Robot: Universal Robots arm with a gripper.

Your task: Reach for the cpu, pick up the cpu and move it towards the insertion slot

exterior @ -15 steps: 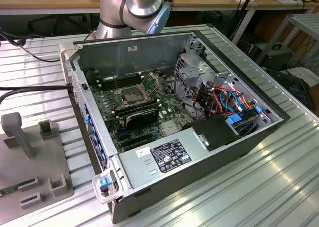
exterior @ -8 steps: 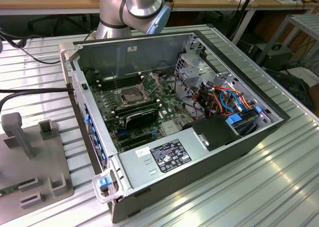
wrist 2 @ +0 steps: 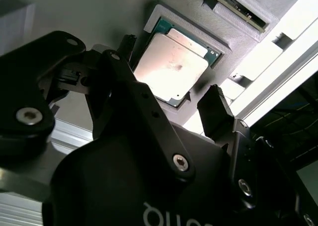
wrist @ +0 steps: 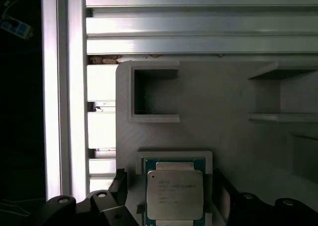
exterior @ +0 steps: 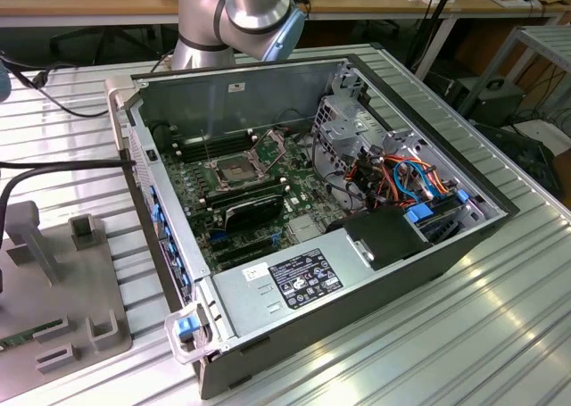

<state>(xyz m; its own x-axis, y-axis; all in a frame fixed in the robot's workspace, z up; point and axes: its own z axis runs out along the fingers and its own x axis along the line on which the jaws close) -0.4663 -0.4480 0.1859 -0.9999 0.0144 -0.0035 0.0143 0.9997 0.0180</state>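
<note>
The hand (wrist 2: 170, 68) is spread; in both wrist views its two black fingers (wrist: 119, 180) stand outside two opposite edges of the cpu (wrist: 175, 193), not touching it and holding nothing.

The cpu (wrist 2: 174, 62) lies flat in a shallow square recess of a grey fixture plate (wrist: 223, 97), pale metal lid upward, with the green rim showing around the lid; the plate rests on the ribbed aluminium worktop (exterior: 446, 335).

I judge the chip to be light, stiff and thin; the lid looks smooth and probably slippery, and the hidden underside is likely delicate. The good place to take hold is therefore the two opposite side edges that the fingers now bracket, with a gentle squeeze and no tilt.

The chip is close to square, so it has no clear long axis; its edges run parallel to the recess walls, and a small dot (wrist: 153, 176) marks one corner of the lid.

In the exterior view the insertion slot (exterior: 234, 167) sits inside the open computer case (exterior: 393, 272), at about 10 o'clock from the case's middle; the fixture plate (exterior: 53, 290) lies at about 8 o'clock from the case, well apart from the slot.
</note>
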